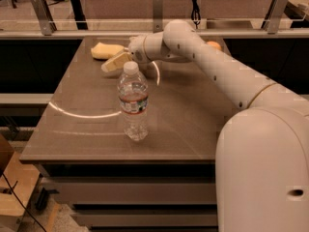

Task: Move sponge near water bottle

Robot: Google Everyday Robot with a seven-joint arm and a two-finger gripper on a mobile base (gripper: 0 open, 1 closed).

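Note:
The sponge (106, 50) is a pale yellow block lying at the far left of the brown table (193, 115). The water bottle (133, 103) stands upright nearer the front, clear with a white cap and a reddish label band. My gripper (115, 62) reaches in from the right on the white arm. It hovers low just in front and to the right of the sponge, behind the bottle's cap. I cannot tell whether it touches the sponge. The sponge and the bottle stand well apart.
An orange fruit (213, 45) peeks out behind my arm at the far right of the table. A railing with metal posts (157, 6) runs behind the table. A wooden box (12, 187) sits on the floor at the lower left.

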